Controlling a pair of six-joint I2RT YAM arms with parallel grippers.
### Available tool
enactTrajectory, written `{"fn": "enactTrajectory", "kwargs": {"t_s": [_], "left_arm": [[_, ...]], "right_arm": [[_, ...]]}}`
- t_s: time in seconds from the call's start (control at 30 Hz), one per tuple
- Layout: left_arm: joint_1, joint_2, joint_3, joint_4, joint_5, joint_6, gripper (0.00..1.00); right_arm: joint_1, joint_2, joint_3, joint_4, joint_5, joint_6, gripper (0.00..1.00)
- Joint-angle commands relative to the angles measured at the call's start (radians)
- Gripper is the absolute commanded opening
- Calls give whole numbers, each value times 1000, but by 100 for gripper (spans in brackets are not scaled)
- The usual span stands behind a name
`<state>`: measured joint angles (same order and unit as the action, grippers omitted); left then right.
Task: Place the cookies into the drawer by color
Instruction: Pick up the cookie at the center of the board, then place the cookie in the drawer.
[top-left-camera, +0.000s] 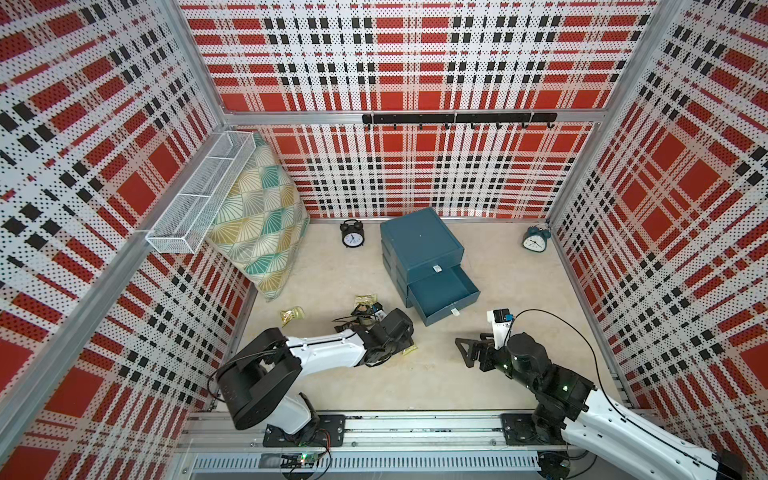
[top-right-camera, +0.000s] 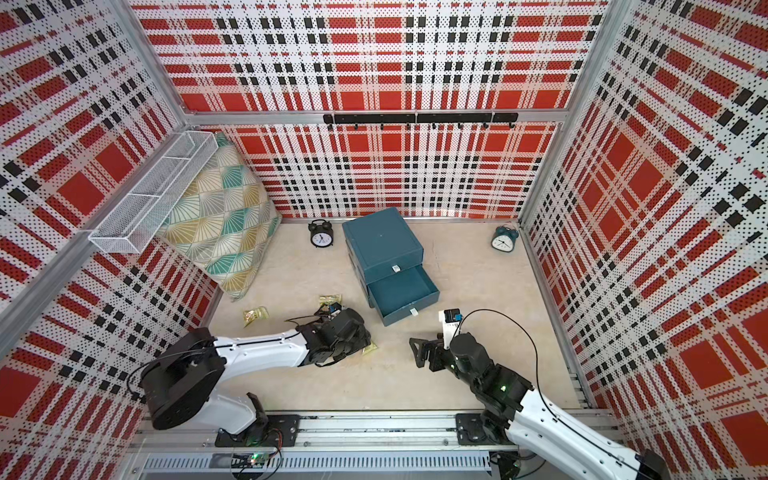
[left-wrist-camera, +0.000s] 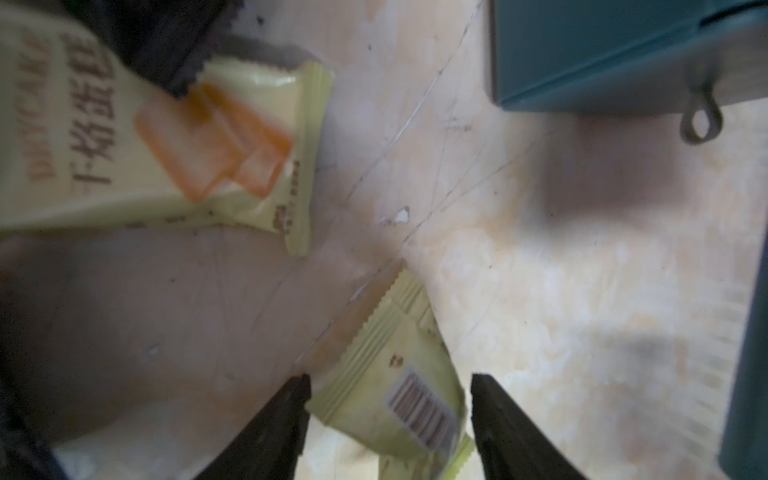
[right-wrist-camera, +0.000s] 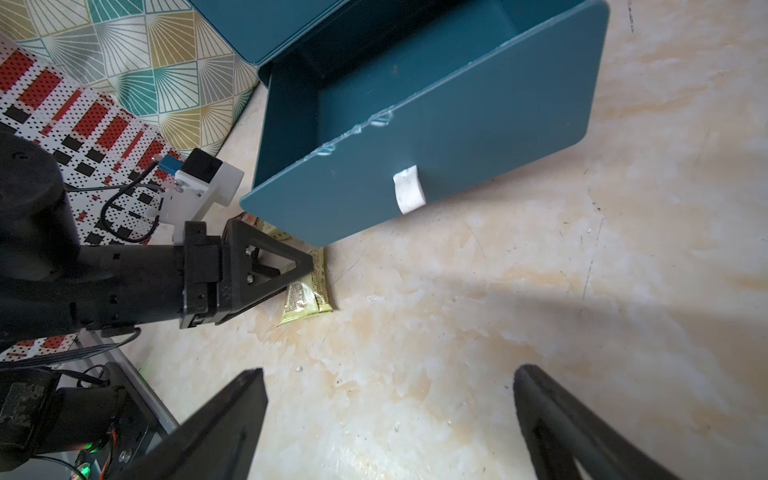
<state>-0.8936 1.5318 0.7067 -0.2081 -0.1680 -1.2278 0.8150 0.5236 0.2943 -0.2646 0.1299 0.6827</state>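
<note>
The right claw (right-wrist-camera: 390, 374) is nearest, over bare beige bench (top-left-camera: 436, 386) w/ jaws spread wide and nothing btw them. Left of it, the left claw (left-wrist-camera: 391, 376) points down at a pale-yellow flat sealed cookie packet (left-wrist-camera: 382, 353) lying on the bench. Its jaws stand apart, one each side of the packet and close to its edges; can't tell if they pinch it. That packet sits just near-left of the open drawer's front.

Close by in the left wrist view, a second pale-yellow packet (left-wrist-camera: 166, 137), printed w/ orange biscuits, has a dark wrapper (left-wrist-camera: 166, 37) over one corner. Beyond the left wrist, in both top views:
- dark packets (top-left-camera: 362, 311) in a small heap
- a crinkled gold packet (top-left-camera: 365, 300) at its far edge
- another gold packet (top-left-camera: 292, 314) apart to the left

Mid-bench stands the dark teal plastic three-drawer cabinet (top-left-camera: 419, 243), one drawer (top-left-camera: 440, 291) out toward the near right, white tab handle (right-wrist-camera: 409, 189) on its front.

Far edge: black twin-bell alarm clock (top-left-camera: 352, 235) left of the cabinet, teal alarm clock (top-left-camera: 535, 239) far right. A fan-patterned cushion (top-left-camera: 257, 224) leans on the left wall below a white wire basket (top-left-camera: 199, 195).
</note>
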Motion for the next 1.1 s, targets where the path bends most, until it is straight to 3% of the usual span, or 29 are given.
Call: {"fn": "enactTrajectory", "kwargs": {"t_s": [0.0,0.2,0.33,0.43,0.77,1.07], "left_arm": [[-21,78,75,-141,-58,-59,61],[-53,154,192,-317,-174,-89,40],[-65,137,214,-336,-211,-83,31],[-76,115,223,-324,-233,-51,16],[-132,-15,248,-285,-330,64,13],[-171,-239,238,-79,-386,260,15]], "right_arm": [[-8,-23,-16,3,-4,5,100],[-10,-48,-17,-14,-3,6,100],[-10,-55,-19,-18,-4,9,100],[-10,-57,-19,-18,-4,10,100],[-10,-56,-4,-23,-7,5,100],[-10,-40,9,-15,-9,0,100]]}}
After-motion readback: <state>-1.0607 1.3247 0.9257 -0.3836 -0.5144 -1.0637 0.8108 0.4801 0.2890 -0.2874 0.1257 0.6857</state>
